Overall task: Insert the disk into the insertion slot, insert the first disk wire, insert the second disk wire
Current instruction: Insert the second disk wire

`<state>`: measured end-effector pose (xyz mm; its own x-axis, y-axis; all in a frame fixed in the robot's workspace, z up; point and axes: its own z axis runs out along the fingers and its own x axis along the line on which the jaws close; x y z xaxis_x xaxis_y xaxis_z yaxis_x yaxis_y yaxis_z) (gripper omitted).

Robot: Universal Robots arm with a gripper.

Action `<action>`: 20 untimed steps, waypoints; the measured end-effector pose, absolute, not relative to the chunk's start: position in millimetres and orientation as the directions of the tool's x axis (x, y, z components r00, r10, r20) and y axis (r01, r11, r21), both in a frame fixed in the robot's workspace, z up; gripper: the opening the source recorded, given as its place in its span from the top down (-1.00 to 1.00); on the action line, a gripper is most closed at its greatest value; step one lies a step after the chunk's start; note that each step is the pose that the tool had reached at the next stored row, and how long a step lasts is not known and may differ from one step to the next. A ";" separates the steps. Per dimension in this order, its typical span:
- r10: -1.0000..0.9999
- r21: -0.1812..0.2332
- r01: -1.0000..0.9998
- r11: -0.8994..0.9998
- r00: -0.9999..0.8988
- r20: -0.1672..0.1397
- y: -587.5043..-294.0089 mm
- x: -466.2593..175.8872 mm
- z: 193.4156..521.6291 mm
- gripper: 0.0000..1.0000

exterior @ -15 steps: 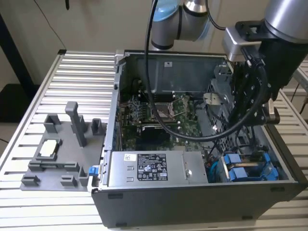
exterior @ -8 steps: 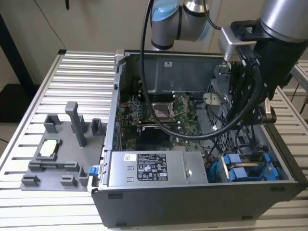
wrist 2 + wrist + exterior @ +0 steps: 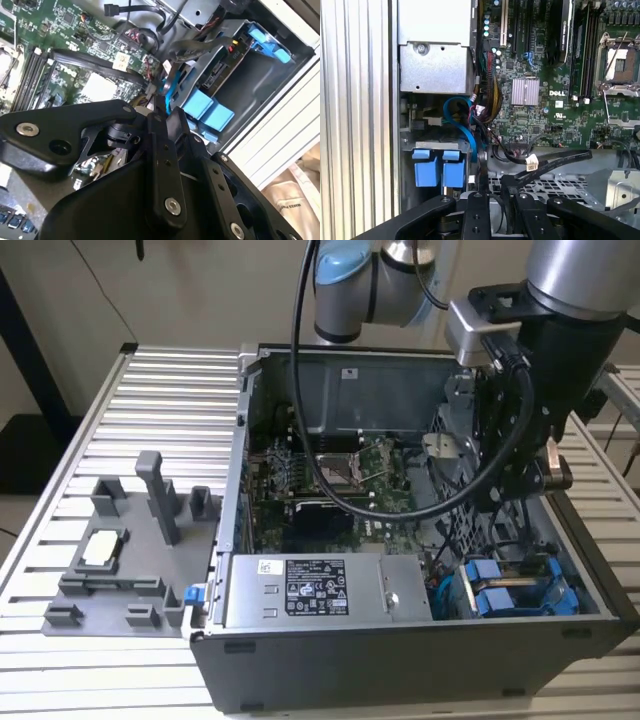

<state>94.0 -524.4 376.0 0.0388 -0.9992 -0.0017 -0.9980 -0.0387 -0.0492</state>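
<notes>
Robotics lab bench, not a home or office. In the exterior view my arm [image 3: 565,320], grey tube with a blue joint cap [image 3: 345,262], reaches down from 1 o'clock. The table [image 3: 60,430] is ribbed aluminium profile. On it sits an open computer case [image 3: 400,665], motherboard [image 3: 310,475] bare. At 9 o'clock of the case is a grey fixture plate [image 3: 120,570] with raised holders. Plain pale wall [image 3: 200,290] at 12 o'clock.

The disk [image 3: 492,598], blue-framed, on edge inside the dark grey insertion slot [image 3: 252,82]; low on the exterior view's right.
</notes>
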 end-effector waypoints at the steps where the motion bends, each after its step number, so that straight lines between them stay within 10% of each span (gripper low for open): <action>1: -0.999 -0.050 -0.998 -0.043 0.043 0.000 -521.7 93.4 375.6 0.47; 20: -0.995 -0.105 -0.991 -0.081 0.075 0.060 -505.5 83.3 364.1 0.47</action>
<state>83.3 -505.5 364.1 0.0751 -0.9953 0.0604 -0.9912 -0.0811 -0.1048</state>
